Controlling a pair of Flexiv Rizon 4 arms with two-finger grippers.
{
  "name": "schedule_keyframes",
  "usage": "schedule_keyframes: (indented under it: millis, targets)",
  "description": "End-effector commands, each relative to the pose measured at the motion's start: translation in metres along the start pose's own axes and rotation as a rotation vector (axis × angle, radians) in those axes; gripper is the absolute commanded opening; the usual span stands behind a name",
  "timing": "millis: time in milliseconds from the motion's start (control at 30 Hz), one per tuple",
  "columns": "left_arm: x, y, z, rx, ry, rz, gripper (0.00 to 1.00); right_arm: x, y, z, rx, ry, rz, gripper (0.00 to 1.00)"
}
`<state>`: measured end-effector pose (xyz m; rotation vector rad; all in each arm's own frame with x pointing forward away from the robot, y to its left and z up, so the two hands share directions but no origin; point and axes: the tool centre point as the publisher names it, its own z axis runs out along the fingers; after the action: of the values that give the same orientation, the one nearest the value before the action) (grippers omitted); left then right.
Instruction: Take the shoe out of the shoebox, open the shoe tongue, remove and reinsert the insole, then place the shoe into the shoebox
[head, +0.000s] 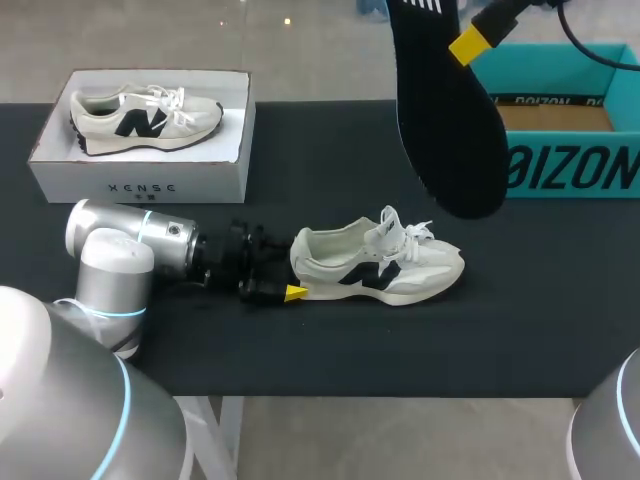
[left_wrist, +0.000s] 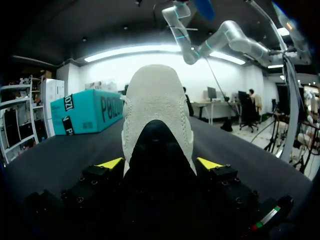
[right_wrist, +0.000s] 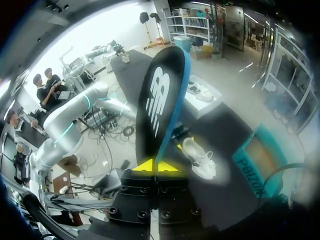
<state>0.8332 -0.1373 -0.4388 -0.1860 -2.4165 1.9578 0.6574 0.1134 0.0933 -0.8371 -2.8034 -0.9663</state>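
Black cloth covers the table (head: 300, 350), and on it, near the middle, the pale shoe (head: 385, 265) lies on its sole, well apart from both boxes at the back, so the first step, getting it out of a box, looks done. The left gripper (head: 290, 272) is level with the table behind the shoe, and in the left wrist view its yellow tips press the heel (left_wrist: 157, 150) from both sides, so I judge it clamped on the shoe to steady it. The right gripper (head: 468, 45) is high above the table's right back part, its tips pinched together on one end of the dark insole (head: 445, 130), which hangs free in the air with its blue edge showing in the right wrist view (right_wrist: 159, 105). The insole is therefore out of the shoe, and removal seems finished. The laces (head: 405, 235) lie loose over the throat, but the tongue itself is too small to make out, so I cannot tell how far it is opened. What remains, by my reading, is the second half: bring the insole down, feed it back through the opening and seat it flat, then lift the shoe into its box. The white shoebox (head: 140, 185) at the left back already holds a second shoe (head: 145, 115); the teal box (head: 570, 170) at the right back is open, and which of the two is meant for this shoe is not clear.
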Motion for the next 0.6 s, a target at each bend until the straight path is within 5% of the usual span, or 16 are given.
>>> schedule_keyframes:
  millis: [33,267,600]
  targets:
    - [0.004,0.000,0.001,-0.032,0.023,-0.005,1.00,0.000,0.002,0.000,0.004,0.000,0.002,0.00]
    - [0.008,-0.005,-0.002,-0.106,0.018,0.012,1.00,0.000,0.002,0.000,0.004,0.000,0.002,0.00]
    - [0.010,0.000,-0.024,-0.352,-0.046,0.026,1.00,0.000,0.002,0.000,0.004,0.000,0.002,0.00]
